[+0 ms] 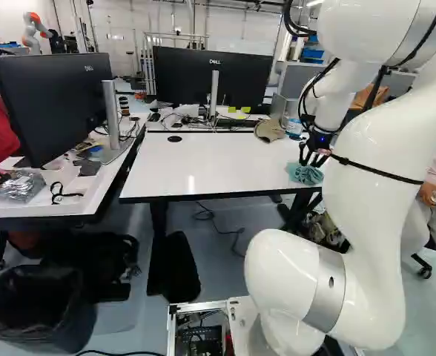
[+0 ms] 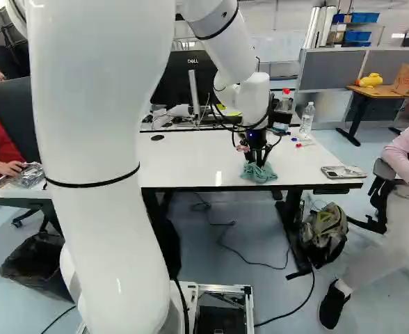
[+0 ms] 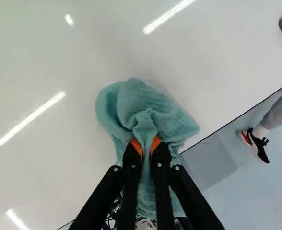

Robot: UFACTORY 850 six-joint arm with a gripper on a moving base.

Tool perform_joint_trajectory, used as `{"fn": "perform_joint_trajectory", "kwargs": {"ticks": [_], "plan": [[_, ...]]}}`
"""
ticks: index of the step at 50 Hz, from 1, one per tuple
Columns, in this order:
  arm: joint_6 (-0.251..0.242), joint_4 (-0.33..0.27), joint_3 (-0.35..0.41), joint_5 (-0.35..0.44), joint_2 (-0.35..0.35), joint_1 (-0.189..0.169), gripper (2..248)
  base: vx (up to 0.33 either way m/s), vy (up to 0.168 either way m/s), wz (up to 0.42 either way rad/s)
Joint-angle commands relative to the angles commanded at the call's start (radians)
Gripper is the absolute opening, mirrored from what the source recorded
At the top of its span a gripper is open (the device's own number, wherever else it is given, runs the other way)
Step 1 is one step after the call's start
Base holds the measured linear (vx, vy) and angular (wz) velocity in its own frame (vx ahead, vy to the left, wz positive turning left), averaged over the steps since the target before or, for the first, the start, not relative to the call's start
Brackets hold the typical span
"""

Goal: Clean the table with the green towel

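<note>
At the near edge of the white table [image 1: 210,162], a raised fold of the green towel [image 3: 148,103] is pinched by the gripper [image 3: 146,143], its orange pads [image 3: 136,145] pressed in from both sides. The hold appears to be taken at the bunched part so that the loose cloth can be spread beneath as a wiping face. The towel is seen against the tabletop, just beside the front edge, where a sweep outward could drag it over.

Room for long strokes is judged to be offered toward the left of the left base view, past the round cable grommet [image 1: 174,139]. On the far side, the cap [image 1: 269,130] could be caught; the markers [image 2: 304,143], the bottle [image 2: 307,118] and the flat tray-like object [image 2: 343,172] are best skirted.
</note>
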Motion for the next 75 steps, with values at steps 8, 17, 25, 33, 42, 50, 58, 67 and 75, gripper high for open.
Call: {"fn": "perform_joint_trajectory", "kwargs": {"ticks": [8,17,25,33,42,50,58,67,75], "plan": [[0.0,0.0,0.0,0.0,0.0,0.0,38,0.0,0.0,0.0],[0.0,0.0,0.015,0.0,0.012,-0.007,38,0.0,0.0,0.0],[0.0,0.0,0.043,0.0,0.035,-0.025,38,0.0,0.0,0.0],[0.0,0.0,0.05,0.0,0.04,-0.052,38,0.0,0.001,0.004],[0.0,0.0,0.029,0.0,0.023,-0.082,38,0.0,0.001,0.003],[0.0,0.0,0.0,0.0,0.0,-0.104,38,0.0,0.0,0.0],[0.0,0.0,-0.037,0.0,-0.029,-0.121,38,0.0,0.0,0.0],[0.0,0.0,-0.085,0.0,-0.066,-0.131,38,0.0,0.0,0.0],[0.0,0.0,-0.124,0.0,-0.097,-0.124,38,0.0,-0.001,-0.005]]}}
